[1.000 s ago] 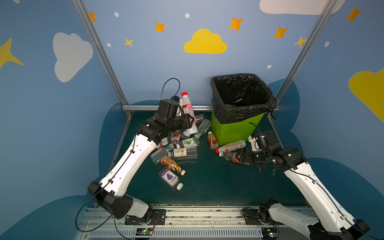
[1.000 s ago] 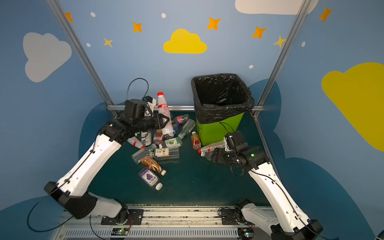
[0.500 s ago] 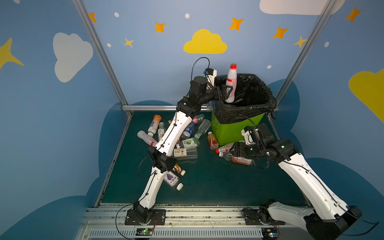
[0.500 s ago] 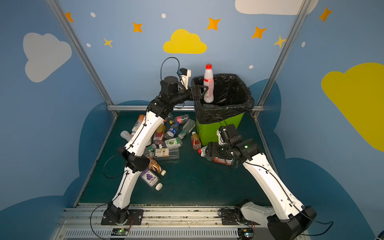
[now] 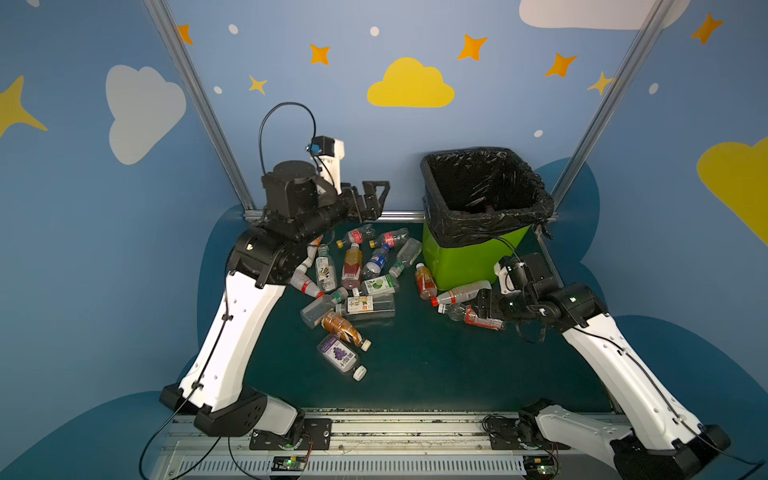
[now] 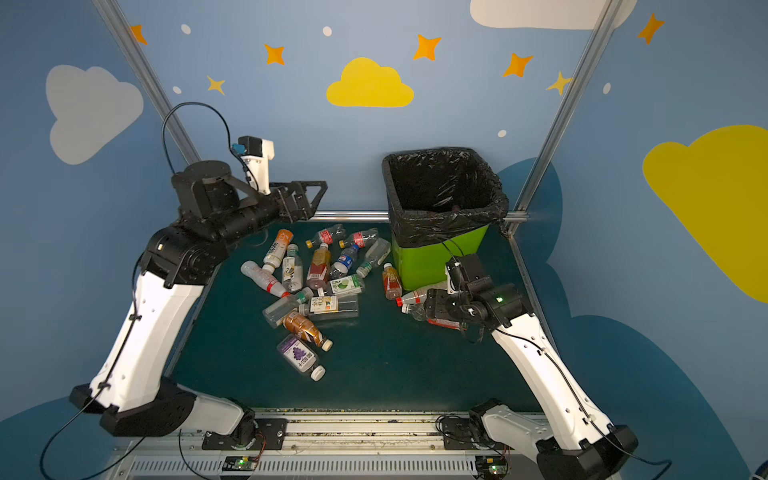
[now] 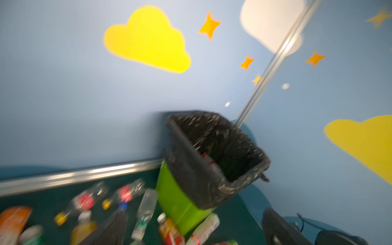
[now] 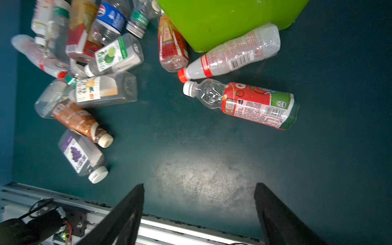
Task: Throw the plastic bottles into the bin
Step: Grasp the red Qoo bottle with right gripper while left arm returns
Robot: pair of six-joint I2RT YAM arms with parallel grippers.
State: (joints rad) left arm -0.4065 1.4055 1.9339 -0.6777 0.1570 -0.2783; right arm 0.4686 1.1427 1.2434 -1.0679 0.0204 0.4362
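The right gripper [image 8: 199, 184] has its two black fingers spread wide, and nothing is between them. It hangs low near the foot of the tall lime-green plastic bin [image 5: 465, 257], right by a clear plastic bottle with a red and green label and a white cap [image 8: 254, 104]. That bottle lies flat on its side, just apart from the bin and not touching the fingers. A milky plastic bottle with a red cap [image 8: 231, 55] lies between it and the bin, touching the bin's foot.

The bin has a crinkly black bag [image 5: 486, 226] folded over its rim. Something red shows deep inside, but it is too blurry to tell what. Many more small plastic bottles [image 5: 353, 282] lie in a heap on the dark green table [image 8: 212, 148], on the side of the bin where the left gripper [image 5: 374, 199] is. That gripper is up high beside the bin, spread wide and carrying nothing.

I think the job is only partly done, and the step now is picking up the next bottle. The right gripper should go down with one finger on each side of the red and green bottle, squeeze together, lift it higher than the rim, move over the bag and let go. The left gripper should go down to the heap.
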